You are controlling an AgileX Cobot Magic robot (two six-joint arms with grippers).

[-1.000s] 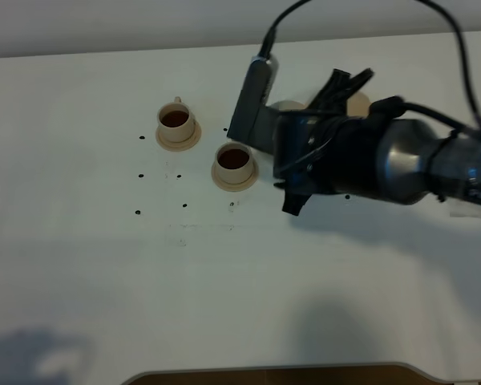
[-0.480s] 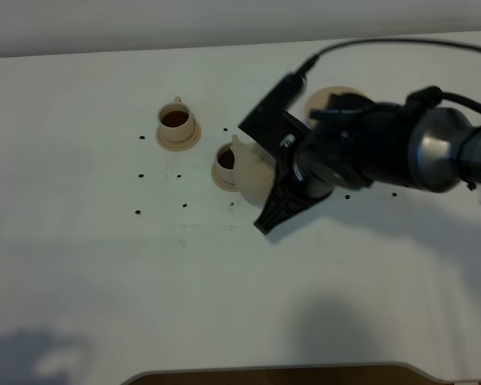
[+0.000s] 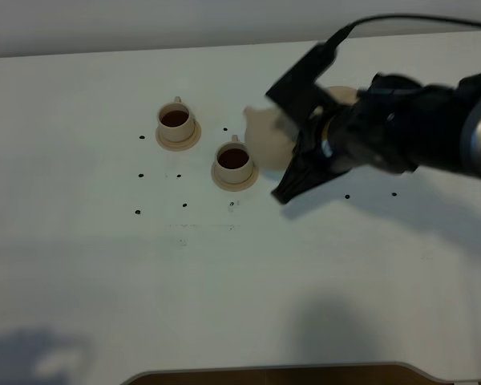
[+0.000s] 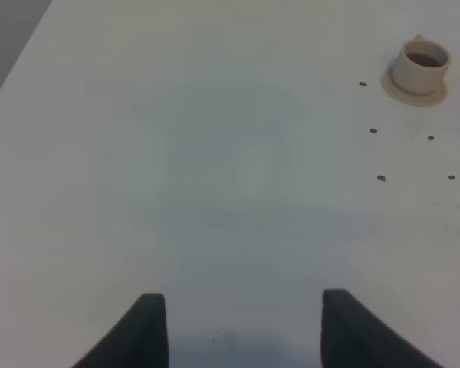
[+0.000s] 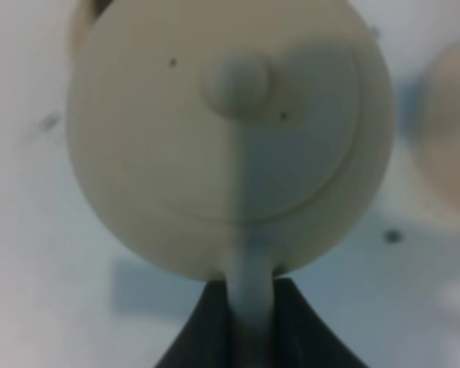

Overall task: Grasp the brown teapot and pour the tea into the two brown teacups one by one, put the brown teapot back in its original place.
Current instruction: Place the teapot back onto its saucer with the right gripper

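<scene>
My right gripper (image 5: 251,307) is clamped on the loop handle of the squat round tan-beige ceramic teapot (image 5: 230,146); both dark fingers (image 5: 207,330) pinch the handle between them. The teapot is off the table, and the right wrist view looks straight down on its knobbed lid (image 5: 236,83).

In the high view the teapot (image 3: 266,135) hangs in front of my right arm, just right of the nearer cup, with its spout aimed up-left, toward the gap between the cups and the far edge. Not over either cup.

Two small tan-beige cylindrical teacups on matching saucers: far-left one (image 3: 177,123) and the nearer one (image 3: 233,161), both showing dark tea inside. They sit close together, saucers apart, not touching.

The wide flat round tan-beige saucer (image 3: 345,95) is mostly hidden behind my right arm; only a bit of its rim shows. In the right wrist view it's a blurred tan disc (image 5: 448,146) beside the pot.

My left gripper (image 4: 244,326) hovers over the bare white table (image 4: 215,169), fingers apart, nothing between them. The far-left cup (image 4: 420,67) is well apart from it.
</scene>
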